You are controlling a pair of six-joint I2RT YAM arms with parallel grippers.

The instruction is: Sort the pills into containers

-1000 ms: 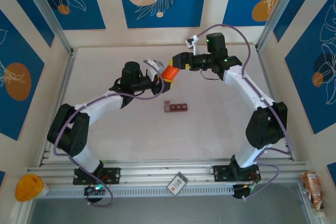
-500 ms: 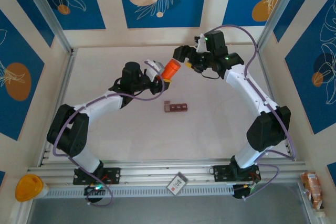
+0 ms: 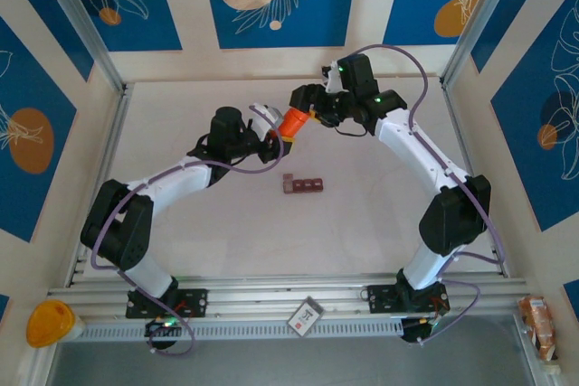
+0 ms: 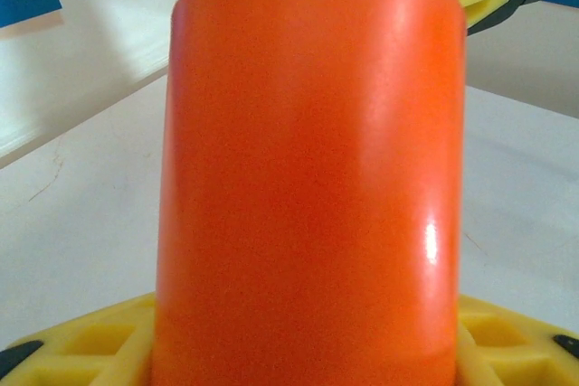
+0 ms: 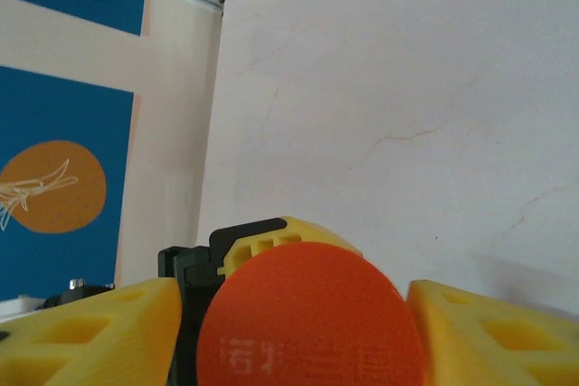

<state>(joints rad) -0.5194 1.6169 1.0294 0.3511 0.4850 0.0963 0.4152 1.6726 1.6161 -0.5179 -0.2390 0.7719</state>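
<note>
- While the left fingers (image 4: 81, 350) are clenched round the lower body of an orange pill bottle (image 3: 291, 122), that bottle hangs above the far half of the table (image 3: 226, 232), tilted so that its cap end points up and away to the right.
- From the left wrist, the bottle's smooth orange wall rises between yellow fingers at its foot, and a yellow tip of the other arm's fingers shows at its upper right corner.
- The right fingers (image 5: 99, 332) stand on either side of the bottle's round cap (image 5: 308, 323), whose face carries raised lettering. One finger looks to be against the cap's rim and a dark gap shows beside the other, so I cannot tell whether they grip it.
- The strip of containers (image 3: 303, 185), dark reddish-brown with four square compartments in a row, lies flat on the table between the two arms. It is nearer the arm bases than the bottle and well apart from it and from both pairs of fingers.
- The left arm (image 3: 172, 174) and the right arm (image 3: 416, 146) reach in from opposite sides and meet at the bottle.
- At the near rail lie a small card (image 3: 306, 315) and, in the left corner, a round yellow object (image 3: 50, 323).
</note>
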